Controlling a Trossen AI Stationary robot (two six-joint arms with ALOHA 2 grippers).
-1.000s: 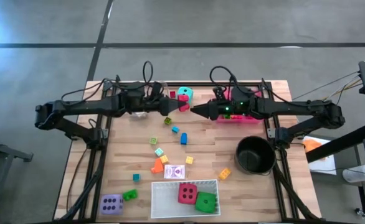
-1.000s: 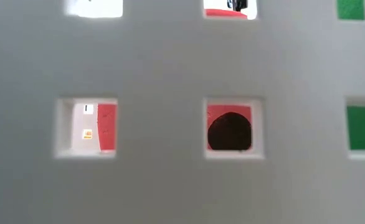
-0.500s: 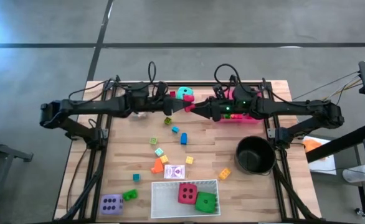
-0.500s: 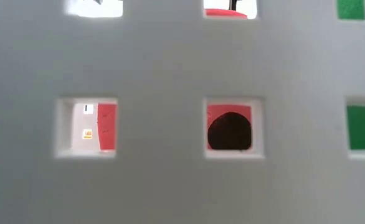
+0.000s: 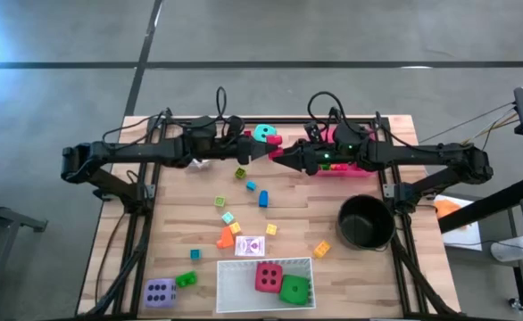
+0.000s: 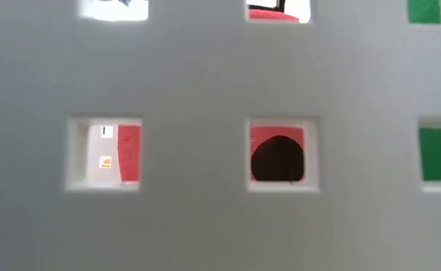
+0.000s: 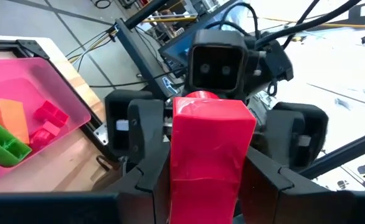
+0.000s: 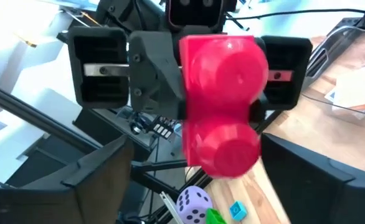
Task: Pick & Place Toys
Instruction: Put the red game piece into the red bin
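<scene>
- A red block [image 7: 208, 155] is pinched by the left end effector [image 5: 263, 152], beside the pink tray [image 5: 333, 166].
- The right end effector [image 5: 278, 159] is spread around the block.
- Red [image 5: 268, 277] and green [image 5: 294, 289] dice lie in the white tray [image 5: 228, 285], far from the pink tray.

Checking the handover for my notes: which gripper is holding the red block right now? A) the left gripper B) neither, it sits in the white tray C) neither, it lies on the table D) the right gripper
A: the left gripper is shut on the red block, while the right gripper stands open around it.
</scene>
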